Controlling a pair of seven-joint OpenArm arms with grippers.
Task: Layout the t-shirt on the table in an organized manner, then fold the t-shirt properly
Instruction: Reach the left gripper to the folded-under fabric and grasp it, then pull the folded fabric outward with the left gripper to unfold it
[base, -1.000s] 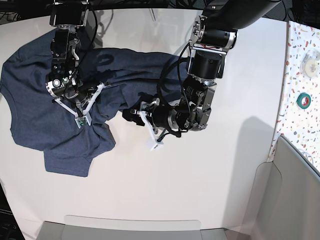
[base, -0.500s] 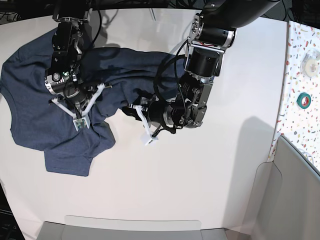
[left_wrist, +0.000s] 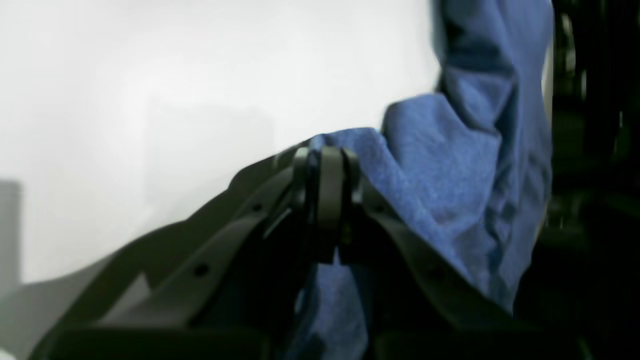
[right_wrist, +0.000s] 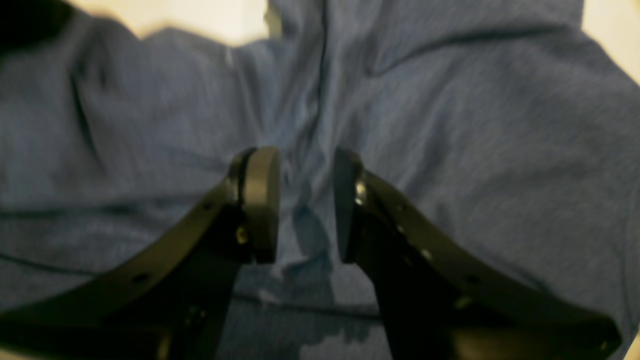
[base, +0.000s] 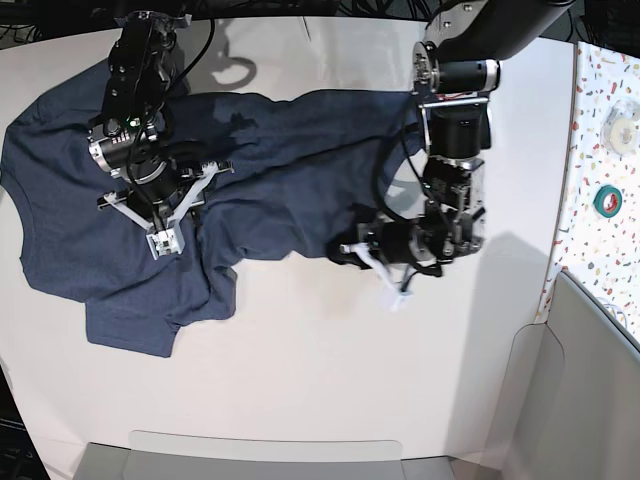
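The dark navy t-shirt (base: 280, 170) lies rumpled across the far left half of the white table (base: 320, 370). On the shirt's right edge, my left gripper (base: 348, 252) is shut on a fold, and the left wrist view shows blue cloth (left_wrist: 450, 175) clamped between the closed fingers of that gripper (left_wrist: 325, 165). My right gripper (base: 165, 200) hovers over the shirt's left part. In the right wrist view the gripper (right_wrist: 305, 200) stands part open well above the cloth (right_wrist: 450, 125), with a small ridge of fabric under the gap. No lettering shows.
A speckled terrazzo strip (base: 600, 260) runs along the right edge and carries a green tape roll (base: 607, 200) and a white roll (base: 620, 125). A grey bin (base: 590, 380) stands at the lower right. A grey lip (base: 270, 455) borders the front edge.
My left gripper shut on the shirt's edge and dragged it to the right, stretching the cloth out. My right gripper let go of the fabric and opened.
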